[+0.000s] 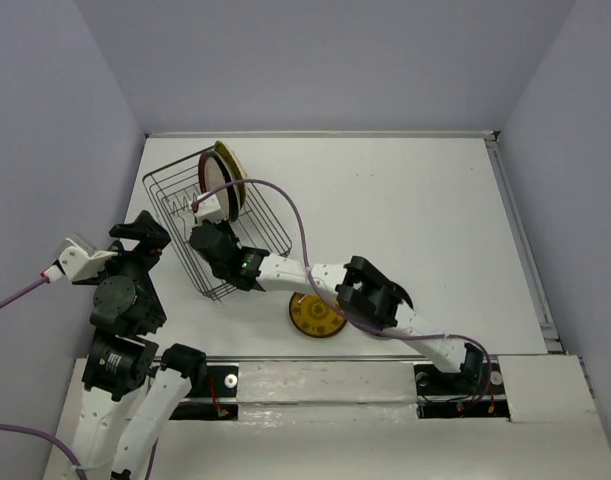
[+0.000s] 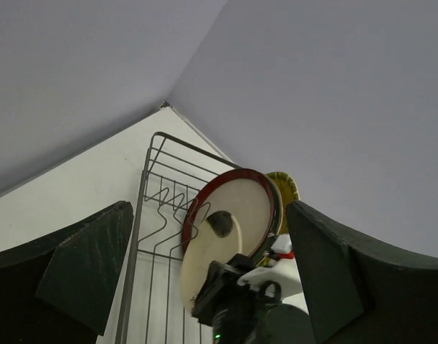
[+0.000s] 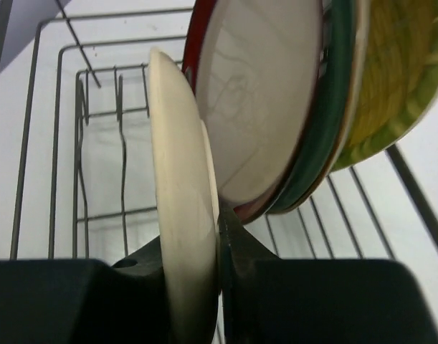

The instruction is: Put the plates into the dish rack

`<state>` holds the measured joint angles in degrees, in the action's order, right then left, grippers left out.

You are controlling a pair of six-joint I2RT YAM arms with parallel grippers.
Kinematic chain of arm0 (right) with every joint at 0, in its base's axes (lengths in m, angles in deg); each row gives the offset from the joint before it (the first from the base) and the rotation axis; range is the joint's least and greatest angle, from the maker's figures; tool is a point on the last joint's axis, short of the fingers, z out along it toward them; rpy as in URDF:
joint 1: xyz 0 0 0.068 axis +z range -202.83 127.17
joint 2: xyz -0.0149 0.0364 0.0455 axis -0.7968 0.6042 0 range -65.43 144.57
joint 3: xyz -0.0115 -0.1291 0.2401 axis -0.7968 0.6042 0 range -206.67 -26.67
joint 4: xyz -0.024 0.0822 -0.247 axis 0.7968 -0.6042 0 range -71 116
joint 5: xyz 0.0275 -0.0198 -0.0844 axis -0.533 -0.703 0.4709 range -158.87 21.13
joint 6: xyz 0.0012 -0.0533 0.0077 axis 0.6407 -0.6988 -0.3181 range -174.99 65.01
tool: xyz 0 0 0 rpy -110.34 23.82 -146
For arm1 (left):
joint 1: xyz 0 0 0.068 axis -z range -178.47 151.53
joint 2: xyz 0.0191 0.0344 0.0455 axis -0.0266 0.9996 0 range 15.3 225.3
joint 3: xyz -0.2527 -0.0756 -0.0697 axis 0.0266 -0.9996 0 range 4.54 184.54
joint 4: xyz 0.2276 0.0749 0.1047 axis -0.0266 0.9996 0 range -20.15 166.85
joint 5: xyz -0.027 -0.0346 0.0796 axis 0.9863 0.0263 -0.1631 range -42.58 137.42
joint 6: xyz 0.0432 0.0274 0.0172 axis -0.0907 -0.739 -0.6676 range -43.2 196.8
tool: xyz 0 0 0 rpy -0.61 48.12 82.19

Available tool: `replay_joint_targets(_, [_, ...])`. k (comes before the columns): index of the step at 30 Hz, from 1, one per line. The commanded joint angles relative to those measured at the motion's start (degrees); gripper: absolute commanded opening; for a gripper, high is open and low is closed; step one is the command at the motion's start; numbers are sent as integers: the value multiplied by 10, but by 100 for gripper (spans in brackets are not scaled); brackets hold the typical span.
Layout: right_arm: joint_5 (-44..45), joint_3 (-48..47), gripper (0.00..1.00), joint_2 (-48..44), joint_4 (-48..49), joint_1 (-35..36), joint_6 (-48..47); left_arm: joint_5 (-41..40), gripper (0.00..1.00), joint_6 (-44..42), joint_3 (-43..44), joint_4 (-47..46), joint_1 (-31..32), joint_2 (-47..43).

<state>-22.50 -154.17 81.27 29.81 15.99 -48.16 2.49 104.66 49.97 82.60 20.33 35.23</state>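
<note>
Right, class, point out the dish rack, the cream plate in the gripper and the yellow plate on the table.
dish rack [image 1: 170,200]: top view, bare wires at its left end.
cream plate [image 3: 177,215]: right wrist view, its curved back.
yellow plate [image 1: 311,320]: top view, patterned face, lower left part.

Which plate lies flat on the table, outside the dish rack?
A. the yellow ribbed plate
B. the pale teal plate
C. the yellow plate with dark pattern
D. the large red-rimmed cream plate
C: in the top view the yellow plate with dark pattern lies flat on the table, partly under the right arm and apart from the dish rack.
</note>
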Motion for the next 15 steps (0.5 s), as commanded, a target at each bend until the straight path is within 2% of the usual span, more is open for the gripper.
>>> replay_joint_targets(1, [-23, 11, 7, -76, 36, -13, 68, 6, 99, -16, -9, -41, -7, 7])
replay_joint_targets(4, [-3, 16, 7, -76, 39, -13, 51, 20, 99, -18, -11, -46, -11, 8])
replay_joint_targets(9, [16, 1, 7, -55, 139, -13, -55, 34, 99, -18, -12, -48, -15, 13])
replay_joint_targets(15, [6, -149, 7, 39, 153, -24, -153, 33, 99, -20, -12, -48, -18, 14])
